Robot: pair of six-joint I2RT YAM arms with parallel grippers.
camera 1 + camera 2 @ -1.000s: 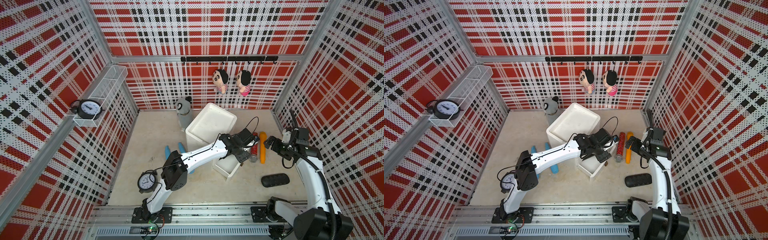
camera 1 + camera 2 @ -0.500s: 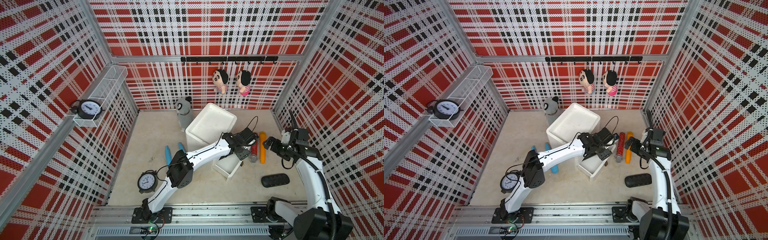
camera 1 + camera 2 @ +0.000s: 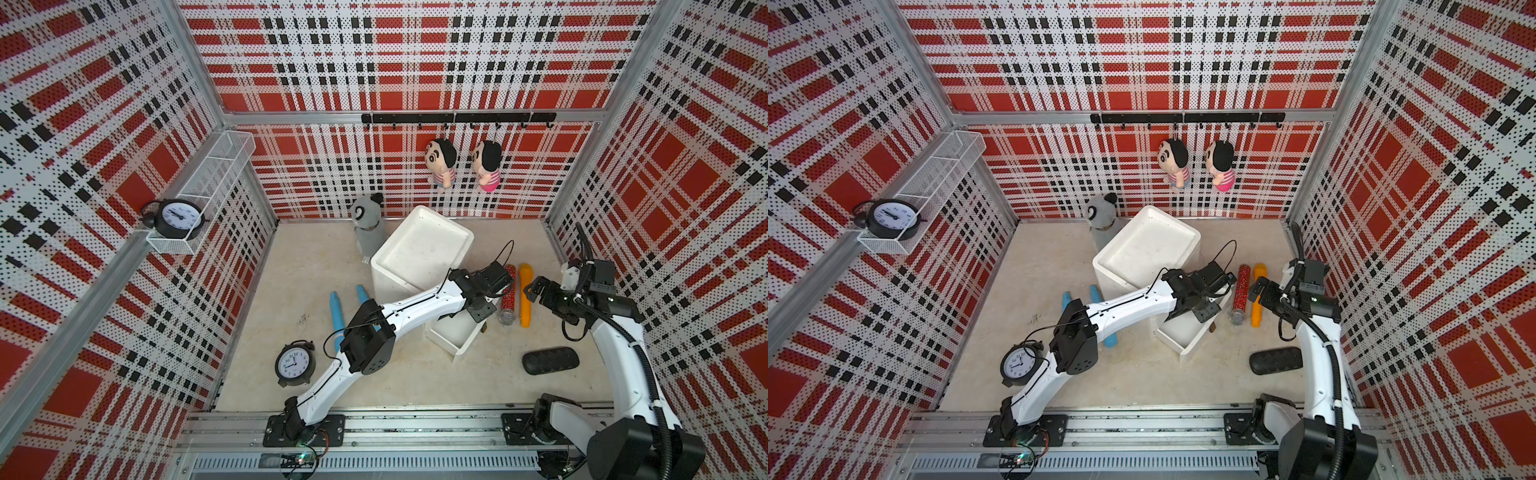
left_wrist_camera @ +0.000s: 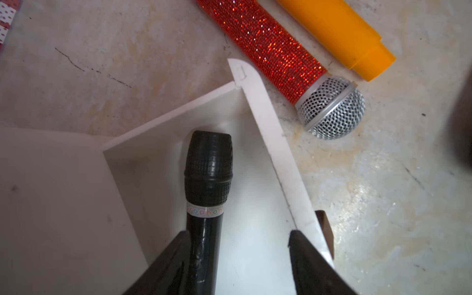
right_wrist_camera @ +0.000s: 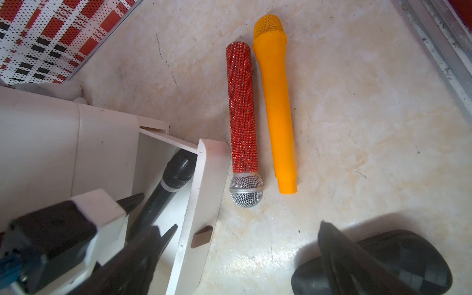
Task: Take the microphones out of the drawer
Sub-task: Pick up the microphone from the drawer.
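Note:
A black microphone (image 4: 208, 173) lies in the pulled-out white drawer (image 4: 268, 127), its head toward a front corner. My left gripper (image 4: 240, 232) reaches down into the drawer and is open. The microphone's handle lies below the fingertips, nearer one finger, and a clear gap separates it from the other finger. The right wrist view shows the same microphone (image 5: 176, 173) below those fingertips. In both top views the left gripper (image 3: 478, 309) (image 3: 1200, 309) covers the microphone. My right gripper (image 3: 534, 289) (image 5: 242, 229) hovers open and empty just right of the drawer front.
A red glitter microphone (image 3: 509, 295) and an orange microphone (image 3: 525, 295) lie side by side on the floor right of the drawer. A black case (image 3: 550, 360) sits nearer the front. Also here are the white cabinet (image 3: 422, 249), two blue microphones (image 3: 336, 316), an alarm clock (image 3: 294, 365) and a grey plush (image 3: 368, 224).
My left gripper's jaws have narrowed toward the black microphone, and the left arm's elbow has shifted a little to the right. The right arm has not moved.

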